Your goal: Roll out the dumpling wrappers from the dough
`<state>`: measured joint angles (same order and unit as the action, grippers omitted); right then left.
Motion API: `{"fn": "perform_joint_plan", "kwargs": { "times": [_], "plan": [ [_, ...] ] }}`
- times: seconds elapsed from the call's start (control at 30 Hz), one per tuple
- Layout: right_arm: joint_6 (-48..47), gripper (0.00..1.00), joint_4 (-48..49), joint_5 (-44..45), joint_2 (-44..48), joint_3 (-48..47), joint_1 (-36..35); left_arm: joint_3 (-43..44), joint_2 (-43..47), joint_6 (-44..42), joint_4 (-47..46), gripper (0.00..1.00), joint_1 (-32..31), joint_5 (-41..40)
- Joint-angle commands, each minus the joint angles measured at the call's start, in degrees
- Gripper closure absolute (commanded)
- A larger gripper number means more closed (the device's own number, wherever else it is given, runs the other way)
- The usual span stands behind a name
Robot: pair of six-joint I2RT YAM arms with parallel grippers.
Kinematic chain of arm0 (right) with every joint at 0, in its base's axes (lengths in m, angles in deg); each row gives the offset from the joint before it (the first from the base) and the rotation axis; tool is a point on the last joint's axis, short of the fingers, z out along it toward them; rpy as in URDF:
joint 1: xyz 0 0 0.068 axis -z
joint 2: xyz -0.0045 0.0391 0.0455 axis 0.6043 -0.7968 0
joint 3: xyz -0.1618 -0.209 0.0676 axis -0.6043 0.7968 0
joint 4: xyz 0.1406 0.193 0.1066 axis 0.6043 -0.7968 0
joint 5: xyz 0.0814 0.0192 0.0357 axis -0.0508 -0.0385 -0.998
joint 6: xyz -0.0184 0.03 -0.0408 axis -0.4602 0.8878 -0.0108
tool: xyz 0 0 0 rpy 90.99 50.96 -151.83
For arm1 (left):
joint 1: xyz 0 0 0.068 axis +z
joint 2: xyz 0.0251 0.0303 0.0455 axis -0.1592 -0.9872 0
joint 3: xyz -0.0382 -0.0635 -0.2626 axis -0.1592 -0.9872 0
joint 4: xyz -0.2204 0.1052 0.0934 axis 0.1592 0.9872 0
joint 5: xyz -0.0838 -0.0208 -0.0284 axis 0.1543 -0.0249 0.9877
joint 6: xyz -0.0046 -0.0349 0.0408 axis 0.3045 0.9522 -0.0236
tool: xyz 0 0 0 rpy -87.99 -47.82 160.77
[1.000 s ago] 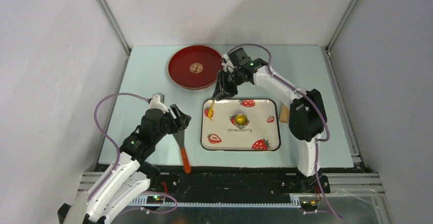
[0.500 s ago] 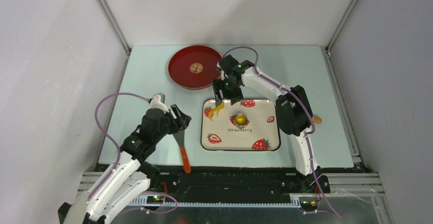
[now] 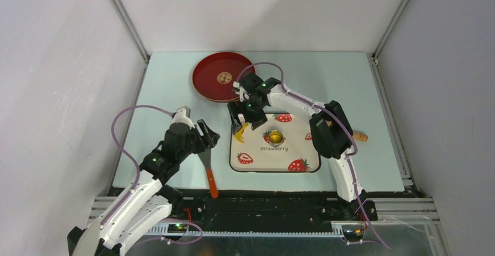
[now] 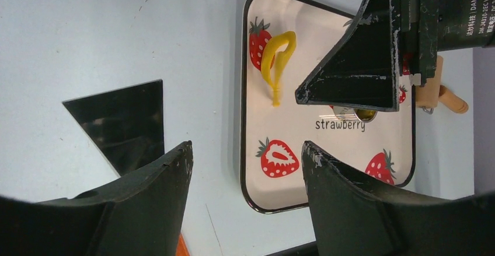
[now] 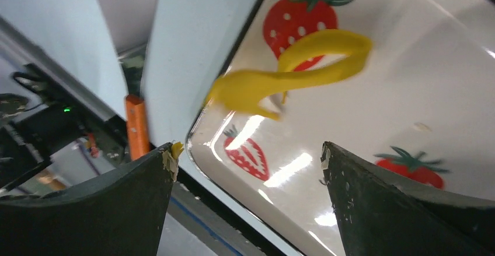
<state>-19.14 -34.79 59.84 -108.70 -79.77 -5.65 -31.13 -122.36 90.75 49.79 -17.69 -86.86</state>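
A curled, banana-shaped scrap of yellow dough (image 3: 240, 132) (image 5: 292, 69) (image 4: 277, 63) lies loose at the far left corner of the strawberry tray (image 3: 233, 157), over a printed strawberry. My right gripper (image 3: 239, 120) (image 5: 247, 150) hovers just above it, open and holding nothing, with a crumb of dough stuck to one fingertip (image 5: 173, 150). A coin-sized round yellow dumpling wrapper (image 3: 275, 136) sits inside a metal ring at the tray's middle. My left gripper (image 3: 205, 134) (image 4: 247, 146) stands open and empty left of the tray, above the table.
A red plate (image 3: 204, 87) lies behind the tray at the back left. A scraper with a dark blade (image 4: 125, 122) and orange handle (image 3: 211, 183) lies left of the tray. A wooden rolling pin (image 3: 357, 136) rests right of the tray, behind the right arm.
My right gripper opened and let go of the yellow scrap, which dropped onto the tray's corner. The right arm moved lower and slightly nearer. The left arm barely moved.
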Motion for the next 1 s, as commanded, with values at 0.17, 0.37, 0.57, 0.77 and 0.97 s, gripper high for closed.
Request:
{"fn": "perform_joint_plan", "kwargs": {
  "times": [0.17, 0.37, 0.57, 0.77, 0.97],
  "plan": [
    [9.8, 0.02, 12.9, -15.9, 4.8, 11.9, 5.8, -0.7, -5.5, 1.7, -6.7, 0.28, 0.5, 6.1],
    [10.9, 0.02, 14.4, -17.9, 10.8, 15.4, 9.1, -1.2, -12.1, 3.4, -16.7, 0.31, 0.5, 11.8],
    [11.4, 0.02, 14.0, -19.0, 17.1, 14.9, 10.7, 1.0, -13.7, 3.3, -18.3, 0.31, 0.5, 12.8],
    [11.3, 0.02, 12.4, -17.5, 25.8, 18.1, 14.5, 1.5, -15.0, 5.1, -19.5, 0.31, 0.4, 15.1],
    [10.0, 0.04, 10.5, -16.4, 36.3, 28.6, 21.9, 3.3, -19.0, 8.8, -19.6, 0.33, -1.4, 15.6]
  ]
}}
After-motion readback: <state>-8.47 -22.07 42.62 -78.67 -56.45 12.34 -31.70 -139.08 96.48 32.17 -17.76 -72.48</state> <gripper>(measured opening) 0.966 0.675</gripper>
